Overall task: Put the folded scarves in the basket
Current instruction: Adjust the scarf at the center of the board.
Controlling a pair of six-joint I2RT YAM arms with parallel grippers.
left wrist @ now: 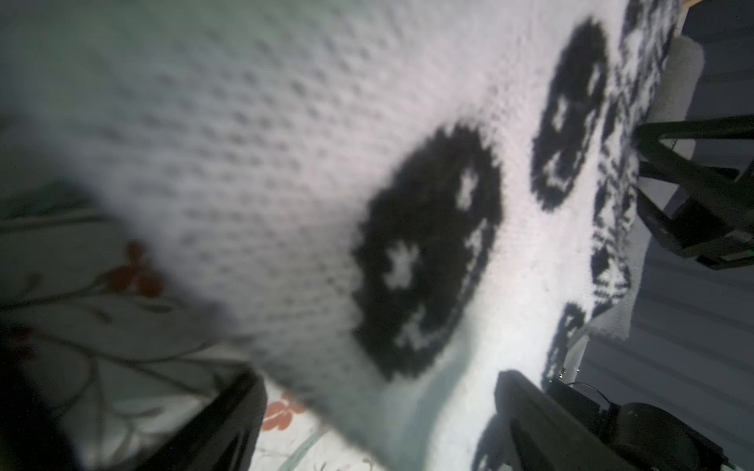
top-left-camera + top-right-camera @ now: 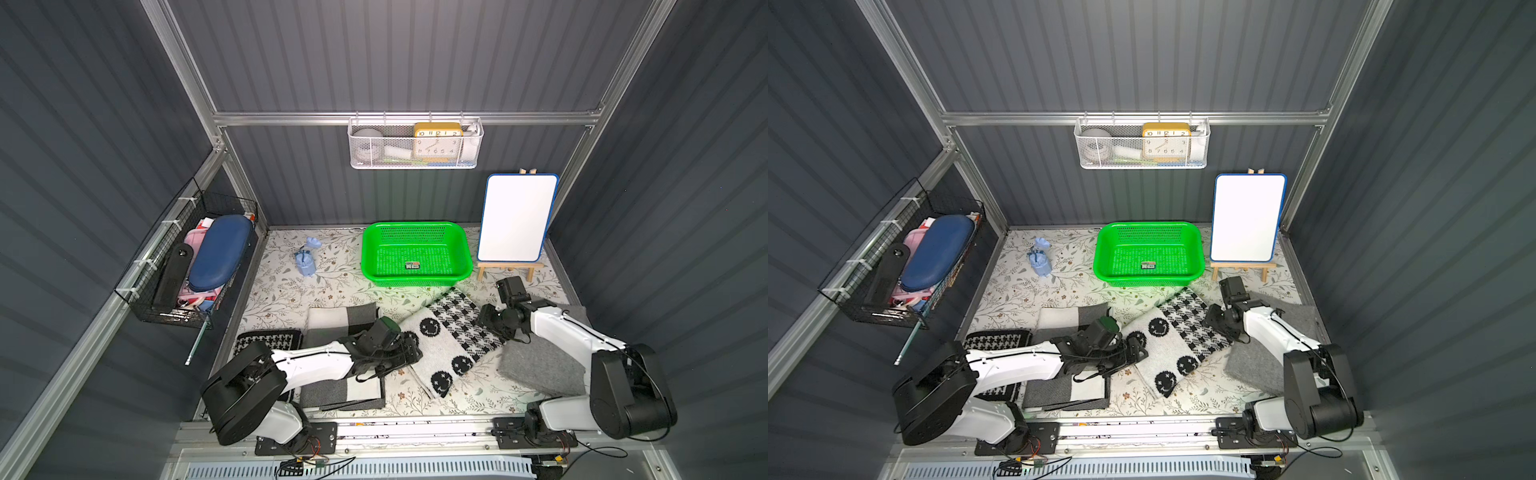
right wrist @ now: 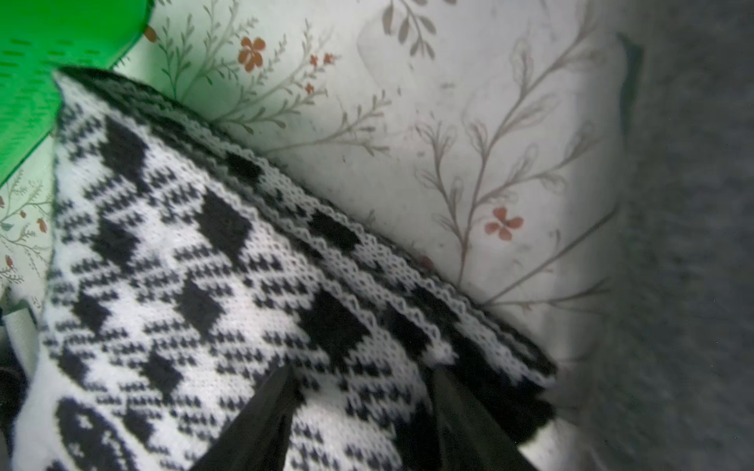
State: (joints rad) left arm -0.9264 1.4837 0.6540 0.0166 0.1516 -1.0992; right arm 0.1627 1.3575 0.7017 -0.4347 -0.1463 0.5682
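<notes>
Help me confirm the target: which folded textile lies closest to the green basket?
The white knit scarf with black smiley faces; its checked end nearly meets the green basket, unlike the grey felt, grey-and-white cloth and houndstooth cloth.

The basket (image 2: 415, 237) is bright green; the scarf (image 2: 444, 338) is black-and-white, smileys beside checks.

Top views bright, sharp — wrist views dim-edged, scarf (image 1: 285, 142) blurred.

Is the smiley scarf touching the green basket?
Cannot tell: right wrist view shows the checkered knitted scarf overlapping the green plastic basket, its corner hiding any gap.
</notes>
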